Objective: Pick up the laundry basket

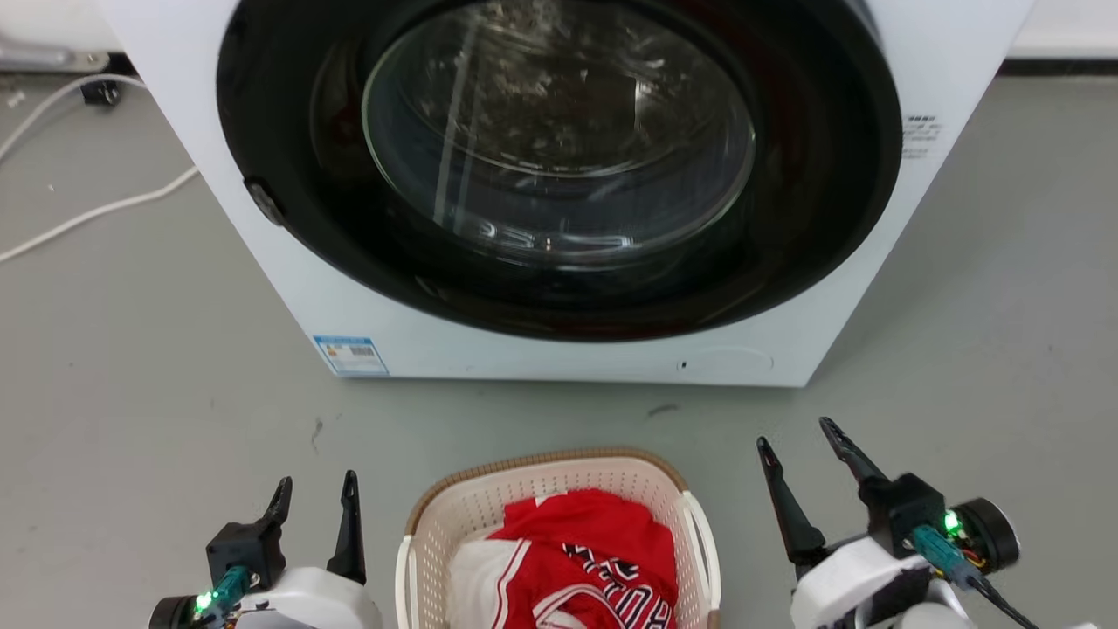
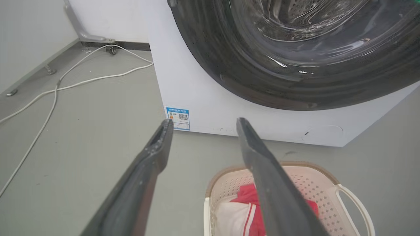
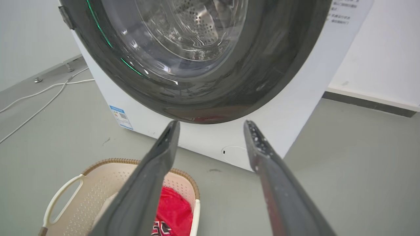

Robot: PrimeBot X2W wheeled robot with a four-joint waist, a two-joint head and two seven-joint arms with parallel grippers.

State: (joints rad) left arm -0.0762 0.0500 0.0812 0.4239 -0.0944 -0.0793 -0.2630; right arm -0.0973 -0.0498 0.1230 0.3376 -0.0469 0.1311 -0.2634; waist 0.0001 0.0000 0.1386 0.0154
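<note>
The laundry basket (image 1: 454, 511) is cream-white perforated plastic with a brown woven rim and white side handles. It sits on the grey floor at the bottom middle of the head view, holding red and white clothing (image 1: 594, 550). My left gripper (image 1: 316, 494) hovers open to the basket's left, apart from it. On the other side my right gripper (image 1: 799, 435) is open too, clear of the handle. The left wrist view shows the basket (image 2: 315, 183) low right behind a finger (image 2: 269, 183). The basket (image 3: 88, 190) lies low left in the right wrist view.
A white front-loading washer (image 1: 367, 323) with a dark round glass door (image 1: 559, 157), shut, stands just beyond the basket. White cables (image 1: 96, 210) trail over the floor at far left. A white wall with a dark skirting (image 3: 367, 101) runs to the right of the washer.
</note>
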